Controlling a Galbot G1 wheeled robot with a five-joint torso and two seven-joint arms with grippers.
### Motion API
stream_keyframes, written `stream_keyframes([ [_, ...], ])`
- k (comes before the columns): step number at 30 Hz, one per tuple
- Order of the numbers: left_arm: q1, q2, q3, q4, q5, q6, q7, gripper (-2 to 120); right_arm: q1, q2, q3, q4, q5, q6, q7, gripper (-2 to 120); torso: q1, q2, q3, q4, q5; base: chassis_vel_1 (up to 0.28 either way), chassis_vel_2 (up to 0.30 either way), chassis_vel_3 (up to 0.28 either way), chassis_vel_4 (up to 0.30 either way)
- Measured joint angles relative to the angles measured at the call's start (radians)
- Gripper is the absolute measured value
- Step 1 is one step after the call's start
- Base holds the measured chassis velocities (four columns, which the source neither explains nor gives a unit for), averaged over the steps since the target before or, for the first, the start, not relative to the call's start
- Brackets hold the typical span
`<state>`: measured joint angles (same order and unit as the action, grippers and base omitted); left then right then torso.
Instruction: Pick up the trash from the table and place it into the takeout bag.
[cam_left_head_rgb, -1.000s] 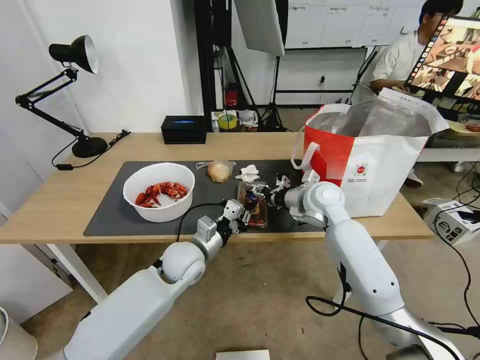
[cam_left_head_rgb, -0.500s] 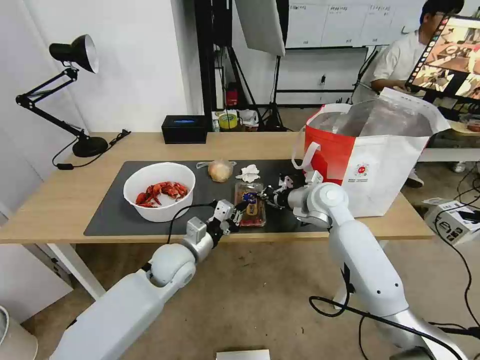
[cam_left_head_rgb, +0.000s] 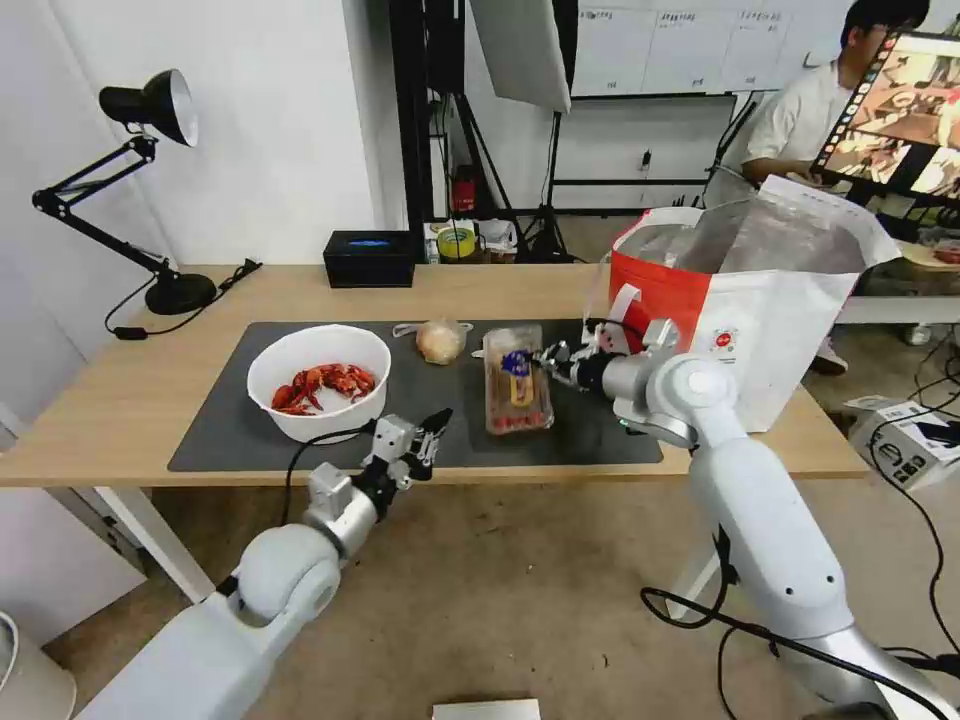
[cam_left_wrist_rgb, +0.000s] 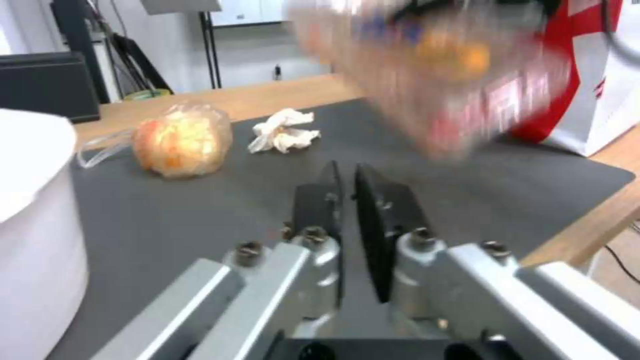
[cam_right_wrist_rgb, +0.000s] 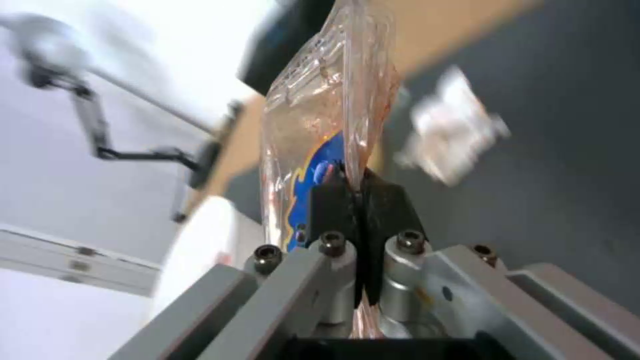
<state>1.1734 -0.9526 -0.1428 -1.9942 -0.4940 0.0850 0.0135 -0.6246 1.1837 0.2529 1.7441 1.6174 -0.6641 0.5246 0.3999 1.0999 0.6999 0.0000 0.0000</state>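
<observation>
Right gripper (cam_left_head_rgb: 540, 358) fingers (cam_right_wrist_rgb: 333, 200) pinched tight on one edge of the clear plastic food tray (cam_left_head_rgb: 516, 382) with red smears; the tray now hangs lifted off the dark mat (cam_left_head_rgb: 230, 420), mid-frame in the head view, higher and further toward the upper right than a second ago, when it lay flat on the mat between both grippers. Left gripper (cam_left_head_rgb: 425, 440) fingers (cam_left_wrist_rgb: 373, 210) starting to open, holding nothing; it has drawn back from the tray toward the lower left, now over the mat's near edge beside the white bowl (cam_left_head_rgb: 318, 382) of crayfish shells. Bun in clear bag (cam_left_head_rgb: 439, 341) and crumpled tissue (cam_left_wrist_rgb: 283, 132) unmoved on the mat, upper middle; in the head view the raised tray covers the tissue. Takeout bag (cam_left_head_rgb: 745, 310) stands open at the right end of the counter (cam_left_head_rgb: 120, 400), just behind the right wrist, position unchanged. Black box (cam_left_head_rgb: 368, 258) and desk lamp (cam_left_head_rgb: 150, 110) at the far edge, as before.
</observation>
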Motion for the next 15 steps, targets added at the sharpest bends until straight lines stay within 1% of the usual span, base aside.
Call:
stream_keyframes([
  [2, 0.048, -0.016, -0.019, -0.016, 0.008, -0.011, -0.016, 30, 0.006, -0.02, 0.013, 0.046, -0.015, 0.031, -0.036, 0, 0.0, 0.0, 0.0, 0.0, 0.0, 0.0, 0.0, 0.0, 0.0],
  [3, 0.048, -0.016, -0.019, -0.016, 0.008, -0.011, -0.016, 30, 0.006, -0.02, 0.013, 0.046, -0.015, 0.031, -0.036, 0, 0.0, 0.0, 0.0, 0.0, 0.0, 0.0, 0.0, 0.0, 0.0],
  [6, 0.111, -0.038, -0.052, -0.03, 0.021, -0.023, -0.022, 43, 0.027, -0.045, 0.035, 0.097, -0.024, 0.086, -0.068, 0, 0.0, 0.0, 0.0, 0.0, 0.0, 0.0, 0.0, 0.0, 0.0],
  [7, 0.111, -0.038, -0.052, -0.03, 0.021, -0.023, -0.022, 43, 0.027, -0.045, 0.035, 0.097, -0.024, 0.086, -0.068, 0, 0.0, 0.0, 0.0, 0.0, 0.0, 0.0, 0.0, 0.0, 0.0],
  [9, 0.15, -0.052, -0.078, -0.043, 0.027, -0.025, -0.022, 57, 0.051, -0.066, 0.051, 0.127, -0.043, 0.136, -0.081, 0, 0.0, 0.0, 0.0, 0.0, 0.0, 0.0, 0.0, 0.0, 0.0],
  [10, 0.15, -0.052, -0.078, -0.043, 0.027, -0.025, -0.022, 57, 0.051, -0.066, 0.051, 0.127, -0.043, 0.136, -0.081, 0, 0.0, 0.0, 0.0, 0.0, 0.0, 0.0, 0.0, 0.0, 0.0],
  [12, 0.178, -0.061, -0.103, -0.055, 0.027, -0.026, -0.022, 67, 0.075, -0.087, 0.054, 0.143, -0.117, 0.22, -0.094, 0, 0.0, 0.0, 0.0, -0.0001, 0.0002, 0.0, 0.0, 0.0, 0.0],
  [13, 0.178, -0.061, -0.103, -0.055, 0.027, -0.026, -0.022, 67, 0.075, -0.087, 0.054, 0.143, -0.117, 0.22, -0.094, 0, 0.0, 0.0, 0.0, -0.0001, 0.0002, 0.0, 0.0, 0.0, 0.0],
  [15, 0.198, -0.063, -0.122, -0.067, 0.027, -0.027, -0.022, 78, 0.106, -0.104, 0.055, 0.147, -0.165, 0.288, -0.064, 0, 0.0, 0.0, 0.0, 0.0, 0.0, 0.0, 0.0, 0.0, 0.0],
])
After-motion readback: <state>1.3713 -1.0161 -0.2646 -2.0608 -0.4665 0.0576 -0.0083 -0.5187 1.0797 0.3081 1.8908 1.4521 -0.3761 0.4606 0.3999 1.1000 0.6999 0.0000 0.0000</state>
